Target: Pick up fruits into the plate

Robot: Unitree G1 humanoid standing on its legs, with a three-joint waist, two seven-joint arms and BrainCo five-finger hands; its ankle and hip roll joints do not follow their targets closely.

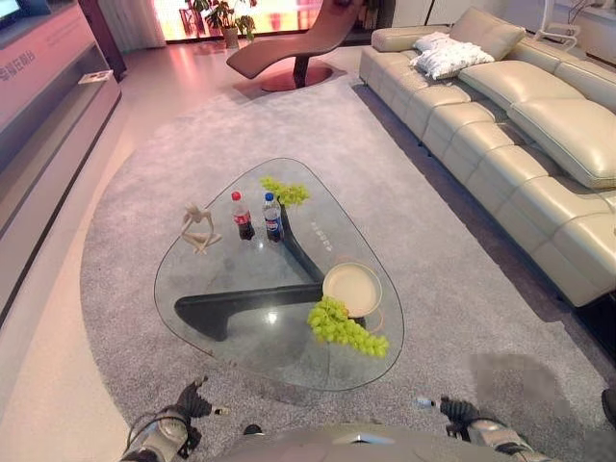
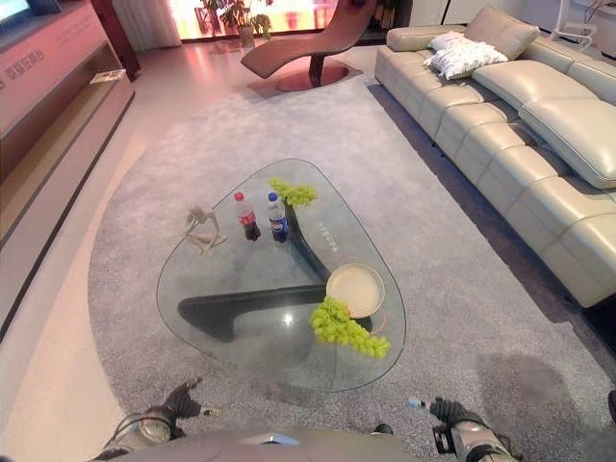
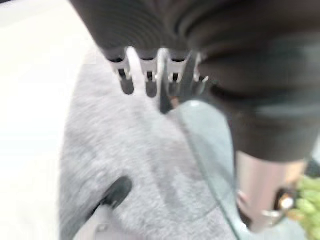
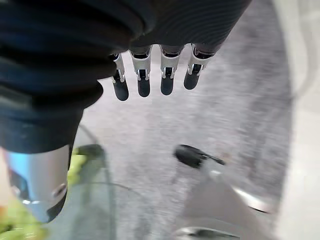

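Note:
A cream plate (image 1: 351, 287) lies on the near right part of the glass coffee table (image 1: 241, 332). One bunch of green grapes (image 1: 345, 327) rests on the glass, touching the plate's near edge. A second, smaller bunch (image 1: 285, 191) lies at the table's far end. My left hand (image 1: 183, 416) and right hand (image 1: 464, 414) are raised over the carpet, higher than the table top, short of the table's near rim. In the wrist views the left hand (image 3: 149, 84) and the right hand (image 4: 143, 84) show straight fingers holding nothing. Grapes (image 3: 307, 200) show past the left thumb.
A cola bottle (image 1: 241, 216), a blue-labelled bottle (image 1: 272, 218) and a pale figurine (image 1: 198, 229) stand on the table's far half. A cream sofa (image 1: 520, 125) runs along the right, a lounge chair (image 1: 298, 43) stands at the back, and a long cabinet (image 1: 48, 96) lines the left.

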